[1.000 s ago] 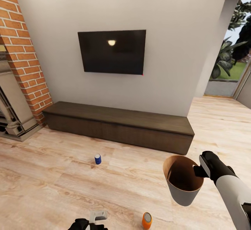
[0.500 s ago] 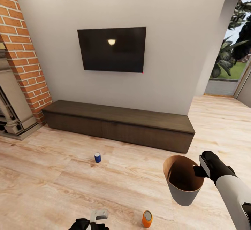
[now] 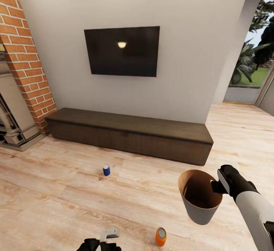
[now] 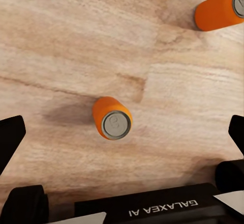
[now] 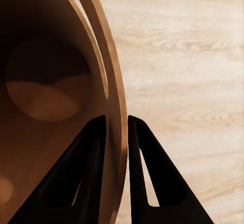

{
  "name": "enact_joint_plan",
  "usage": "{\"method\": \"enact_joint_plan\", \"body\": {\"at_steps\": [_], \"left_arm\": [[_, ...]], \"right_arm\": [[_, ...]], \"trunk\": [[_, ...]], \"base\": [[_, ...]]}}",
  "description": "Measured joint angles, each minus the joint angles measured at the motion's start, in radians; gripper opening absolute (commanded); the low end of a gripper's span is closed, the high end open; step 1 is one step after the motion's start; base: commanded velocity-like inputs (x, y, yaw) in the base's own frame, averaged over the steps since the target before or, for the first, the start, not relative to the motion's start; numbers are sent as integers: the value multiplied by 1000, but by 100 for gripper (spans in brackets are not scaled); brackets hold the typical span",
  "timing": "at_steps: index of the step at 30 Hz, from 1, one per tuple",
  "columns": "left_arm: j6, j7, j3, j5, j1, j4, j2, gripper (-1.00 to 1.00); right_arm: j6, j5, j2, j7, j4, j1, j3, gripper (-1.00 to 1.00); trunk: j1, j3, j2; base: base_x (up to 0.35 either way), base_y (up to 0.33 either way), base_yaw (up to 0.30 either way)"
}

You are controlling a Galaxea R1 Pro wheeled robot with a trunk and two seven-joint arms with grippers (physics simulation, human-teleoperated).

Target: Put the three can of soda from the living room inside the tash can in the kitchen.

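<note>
Soda cans: two orange cylinders [image 4: 112, 117] [image 4: 219, 8] and one dark blue [image 3: 106, 170], grey-topped, upright on pale wood-plank floor [image 3: 57, 197].
Bin: round tapered trash can [image 3: 201, 210], grey outside, brown wood-grain inside, held aloft.
Right tool [image 5: 116, 124]: pinching bin's rim.
Left tool [image 4: 122, 137]: spread above an orange can.

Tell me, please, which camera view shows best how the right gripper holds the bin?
The right wrist view: there the two fingers pinch the bin wall near its rim, one inside and one outside. The head view shows the whole bin held above the floor, but the right gripper contact is small there.
</note>
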Motion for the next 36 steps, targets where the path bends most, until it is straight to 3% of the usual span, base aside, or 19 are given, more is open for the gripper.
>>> {"method": "enact_joint_plan", "body": {"at_steps": [11, 36], "left_arm": [[-4, 0, 0, -1, 0, 1, -2, 100], [-4, 0, 0, -1, 0, 12, 0, 100]], "right_arm": [[1, 9, 0, -1, 0, 0, 2, -100], [13, -6, -3, 5, -35, 0, -10, -100]], "trunk": [[42, -34, -77], [138, -113, -252]], "base": [[0, 0, -98], [0, 0, -4]]}}
